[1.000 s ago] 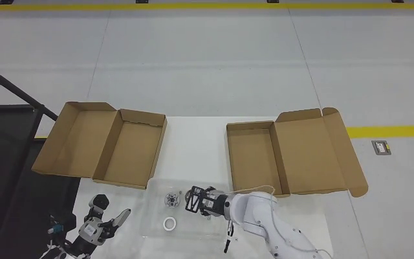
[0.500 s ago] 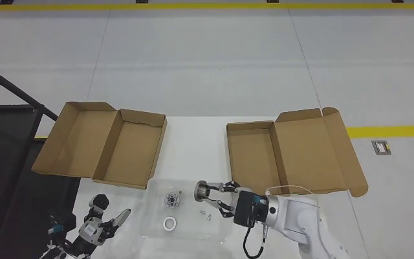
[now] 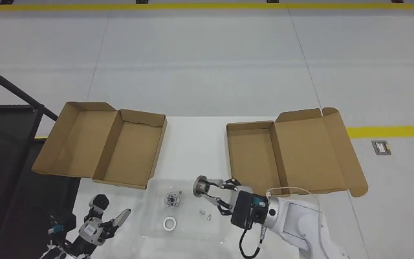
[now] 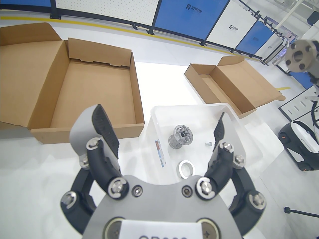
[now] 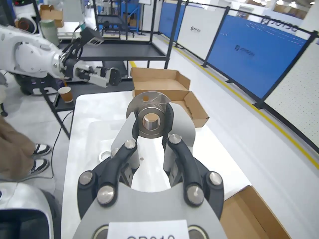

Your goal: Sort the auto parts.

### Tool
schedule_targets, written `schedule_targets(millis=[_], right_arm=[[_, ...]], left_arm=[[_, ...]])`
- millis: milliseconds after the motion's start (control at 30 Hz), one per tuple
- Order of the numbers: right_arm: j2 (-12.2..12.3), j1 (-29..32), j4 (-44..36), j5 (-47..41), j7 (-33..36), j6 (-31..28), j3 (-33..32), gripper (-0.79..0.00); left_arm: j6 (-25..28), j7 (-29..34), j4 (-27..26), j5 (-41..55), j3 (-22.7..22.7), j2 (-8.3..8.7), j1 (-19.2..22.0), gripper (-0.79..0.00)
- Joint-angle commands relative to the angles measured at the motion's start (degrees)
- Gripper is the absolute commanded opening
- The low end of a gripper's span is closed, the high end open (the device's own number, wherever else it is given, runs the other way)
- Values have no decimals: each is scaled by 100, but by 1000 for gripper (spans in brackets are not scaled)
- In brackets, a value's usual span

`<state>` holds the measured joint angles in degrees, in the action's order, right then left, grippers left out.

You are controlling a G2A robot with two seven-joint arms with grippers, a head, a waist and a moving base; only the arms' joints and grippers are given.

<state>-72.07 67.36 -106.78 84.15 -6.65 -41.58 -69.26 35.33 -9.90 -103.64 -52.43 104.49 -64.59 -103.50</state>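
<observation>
My right gripper (image 3: 211, 191) is shut on a metal flanged bushing (image 3: 202, 187), held in the air over the right part of the clear tray (image 3: 187, 238); in the right wrist view the bushing (image 5: 150, 120) sits between the pads with its bore facing the camera. In the tray lie a toothed hub (image 4: 180, 135), a flat ring (image 4: 186, 169) and two small bolts (image 4: 208, 144). My left gripper (image 4: 162, 130) stands open and empty at the tray's near left, above the table (image 3: 194, 139).
An open cardboard box (image 3: 126, 152) lies at the table's back left, another (image 3: 252, 158) at the back right, both with flaps spread outward. A black stand with a paper cup (image 5: 66, 94) is beside the table's left end.
My right gripper has come up out of the tray with the flanged bushing in it and shifted right. The left arm has kept still.
</observation>
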Motion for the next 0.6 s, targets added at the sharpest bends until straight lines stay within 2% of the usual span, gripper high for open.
schedule_targets(millis=[0, 133, 367, 567], right_arm=[[-1, 69, 22, -160, -65, 395, -155, -785], [-17, 36, 263, -277, 486, 1301, -397, -785], [-83, -1033, 1658, -941, 1859, 1667, -421, -785], [-199, -2043, 3378, -1216, 2645, 1829, -42, -785]], left_arm=[[0, 0, 0, 0, 0, 0, 0, 0], [0, 0, 0, 0, 0, 0, 0, 0], [0, 0, 0, 0, 0, 0, 0, 0], [0, 0, 0, 0, 0, 0, 0, 0]])
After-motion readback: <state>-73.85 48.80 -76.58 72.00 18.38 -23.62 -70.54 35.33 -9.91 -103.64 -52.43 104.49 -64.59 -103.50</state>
